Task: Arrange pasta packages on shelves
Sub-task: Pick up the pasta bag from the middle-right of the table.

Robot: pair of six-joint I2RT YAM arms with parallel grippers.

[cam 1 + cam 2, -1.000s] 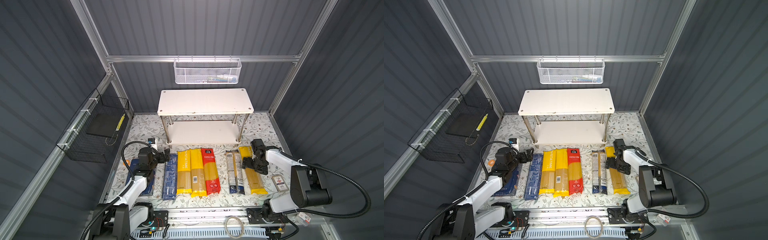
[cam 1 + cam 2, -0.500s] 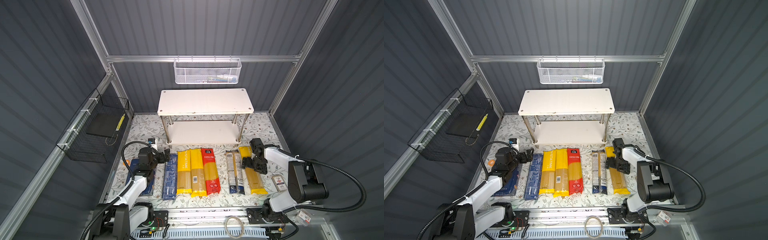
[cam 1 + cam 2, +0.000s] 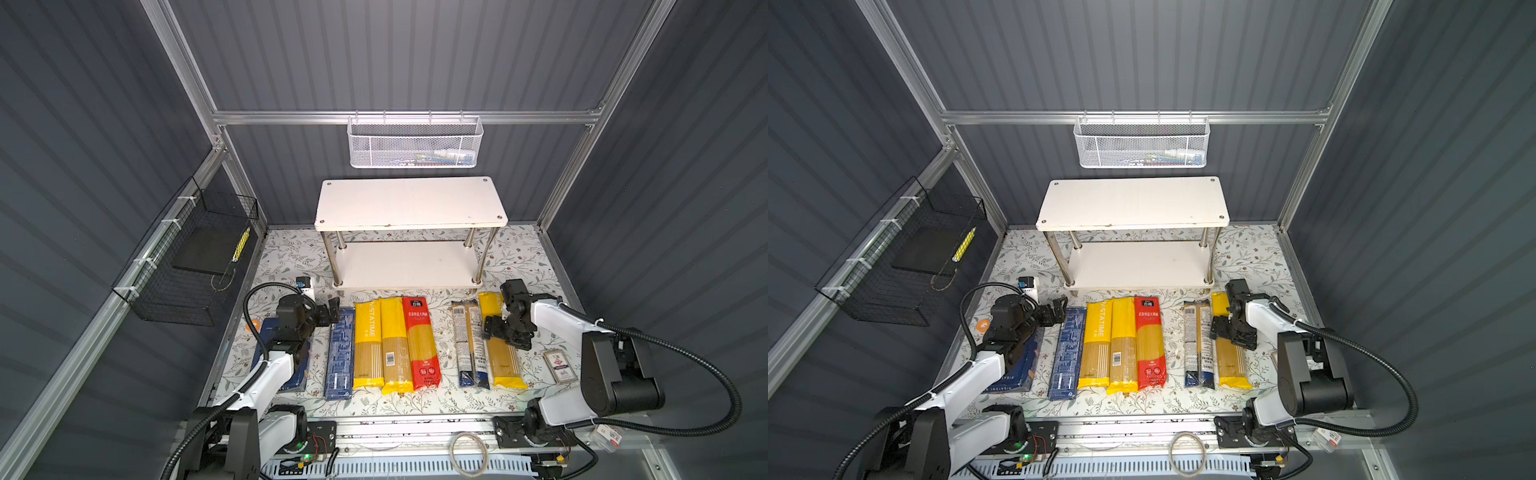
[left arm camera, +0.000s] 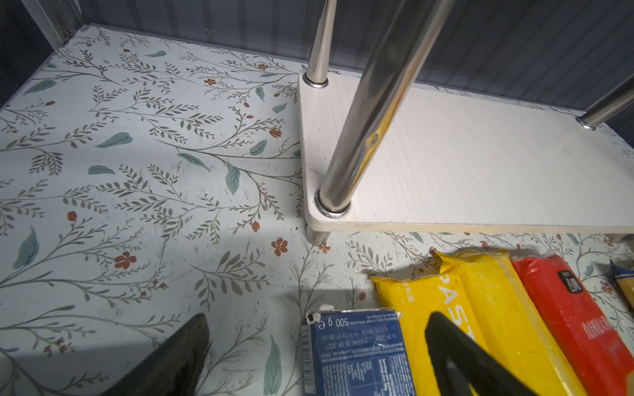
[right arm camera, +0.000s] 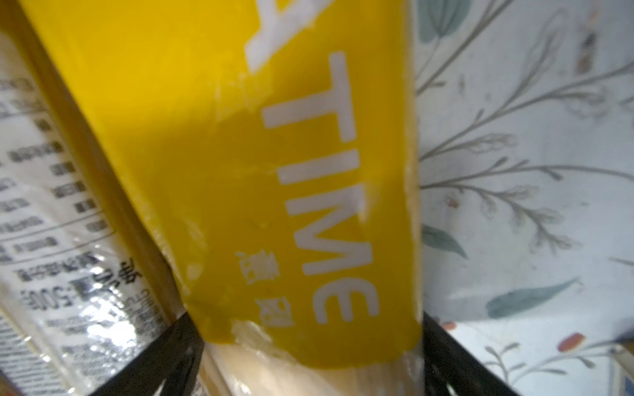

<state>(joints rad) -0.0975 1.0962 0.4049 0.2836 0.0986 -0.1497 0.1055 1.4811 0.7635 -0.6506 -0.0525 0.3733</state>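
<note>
Far left, a wide blue cardboard box (image 3: 1017,370) lies largely hidden under the left arm. The left hand (image 3: 330,313) hangs released, jaws spread, over the far end of a narrow dark-blue box (image 3: 338,357). Next come a yellow PASTATIME spaghetti bag (image 3: 368,345), a second yellow bag (image 3: 395,345), a red bag (image 3: 422,340), a clear and dark-blue pack (image 3: 467,345) and a third yellow bag (image 3: 500,365). All lie flat on the floral tabletop (image 3: 519,257), long axes pointing at the white two-tier chrome-legged shelves (image 3: 411,203). The right hand (image 3: 505,336) straddles the third yellow bag, fingers (image 5: 456,356) at both edges; whether it is clenched I cannot tell.

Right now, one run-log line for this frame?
left gripper: open above narrow dark-blue cardboard box | right gripper: astride rightmost long yellow spaghetti bag, grip unclear | white two-tier chrome-legged shelves: bare
</note>
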